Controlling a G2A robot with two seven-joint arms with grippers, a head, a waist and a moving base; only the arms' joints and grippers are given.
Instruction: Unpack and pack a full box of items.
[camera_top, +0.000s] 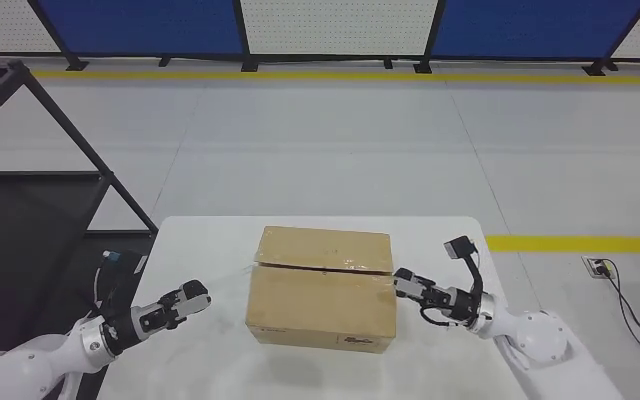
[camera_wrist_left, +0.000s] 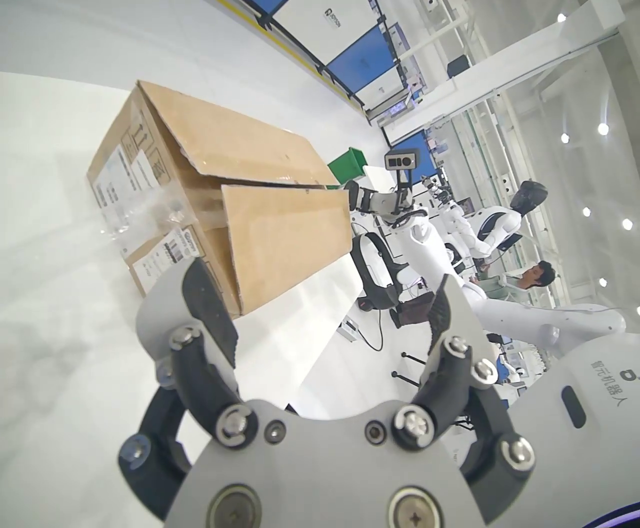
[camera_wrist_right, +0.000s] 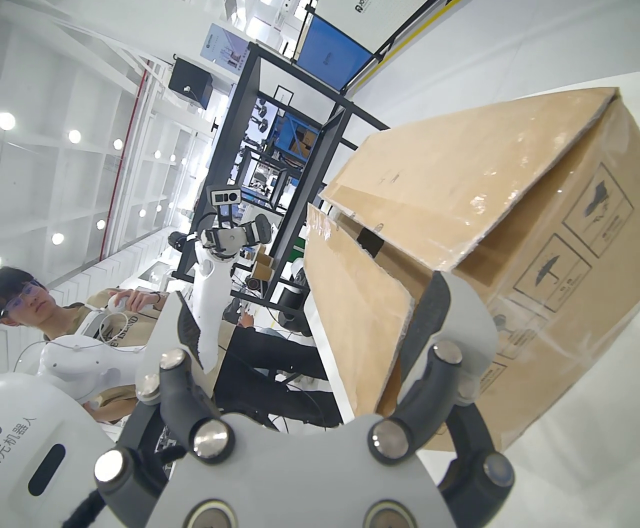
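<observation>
Supporting surface: white table, under both sets of fingers.
Box: cardboard box mid-table, between the two grippers. Top flaps are down but unsealed, and the seam gapes slightly.
Handling: probably heavy if full, so don't lift it whole. Corrugated walls look stiff and the flaps should hinge at the crease. Torn tape patches look slick.
Grip point: free edge of the front flap, by its corner, then swing it up.
Right gripper: arm low, level with the box's end. Fingers spread with the flap corner between them, not pinched. Contact can't be confirmed.
Left gripper: arm low over the table, fingers spread, nothing held. Box sits ahead of the fingertips, apart.
</observation>
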